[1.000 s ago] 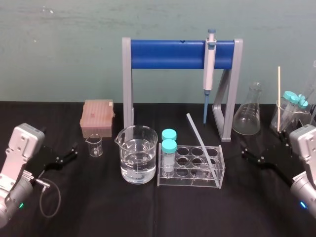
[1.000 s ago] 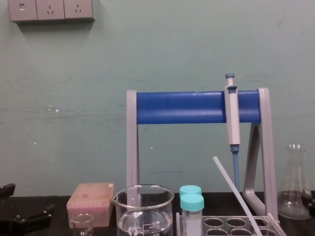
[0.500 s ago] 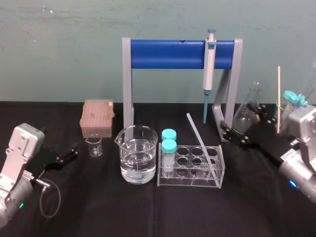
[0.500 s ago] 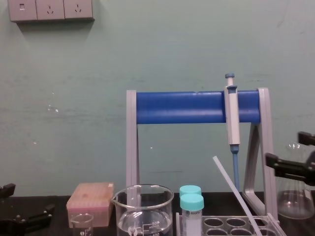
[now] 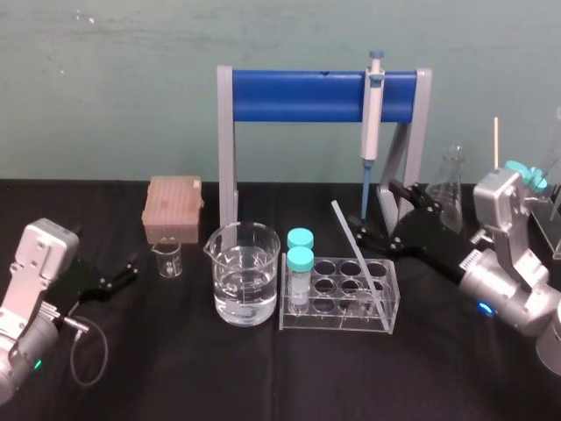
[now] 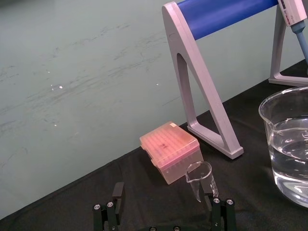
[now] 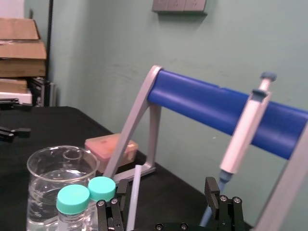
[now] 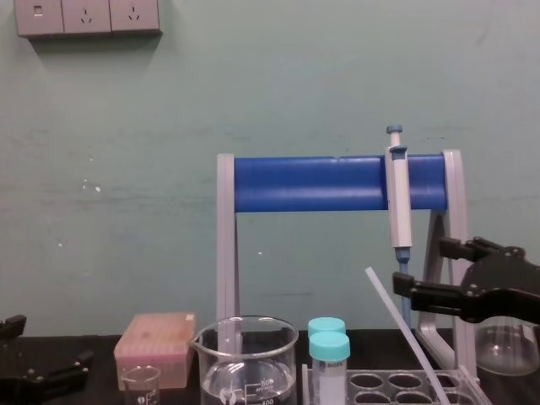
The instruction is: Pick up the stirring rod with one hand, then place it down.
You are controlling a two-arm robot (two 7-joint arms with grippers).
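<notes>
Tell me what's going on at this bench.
The robot's right hand hovers open beside the upper half of the glass stirring rod, which leans in the clear tube rack. It has not gripped the rod yet. The left hand sits idle and open, low at the left near the small beaker.

Frosted translucent stirring rod (image 5: 354,253), glossy clear glass beaker (image 5: 245,281), matt black tabletop (image 5: 175,368), clear plastic rack (image 5: 337,320)
</notes>
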